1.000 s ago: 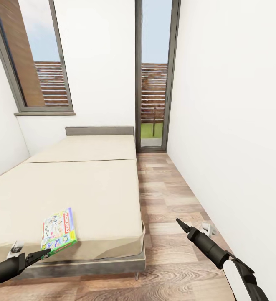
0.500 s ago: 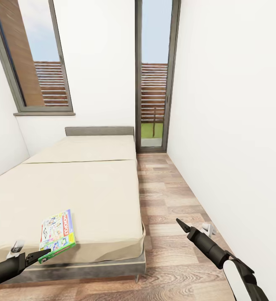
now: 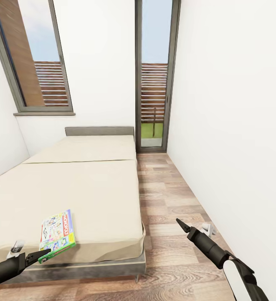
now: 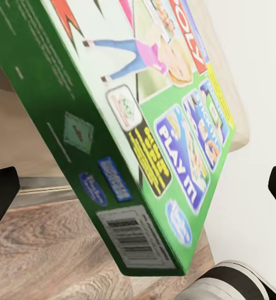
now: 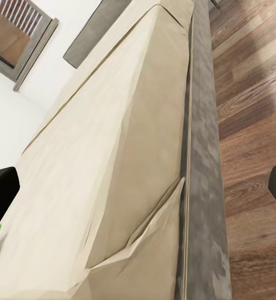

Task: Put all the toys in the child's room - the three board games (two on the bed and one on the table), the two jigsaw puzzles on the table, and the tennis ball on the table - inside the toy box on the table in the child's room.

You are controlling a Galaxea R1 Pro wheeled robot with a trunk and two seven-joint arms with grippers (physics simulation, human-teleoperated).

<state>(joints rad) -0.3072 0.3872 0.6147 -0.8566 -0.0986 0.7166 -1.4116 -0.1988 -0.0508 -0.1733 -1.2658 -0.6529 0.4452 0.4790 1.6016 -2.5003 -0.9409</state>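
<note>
Head view: left claw (image 3: 46, 253) open at board game (image 3: 57, 232) on cream bed (image 3: 83, 188); right claw (image 3: 180, 223) state unclear.

A home bedroom: a low bed (image 3: 71, 184), white walls, plank floor (image 3: 171, 200), tall windows (image 3: 35, 58).

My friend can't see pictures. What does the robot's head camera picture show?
A colourful board game lies at the near edge of a wide cream bed, with the robot's left tool reaching to its near corner. The right tool hangs over the wood floor beside the bed, in a white room with a window and a glass door.
</note>
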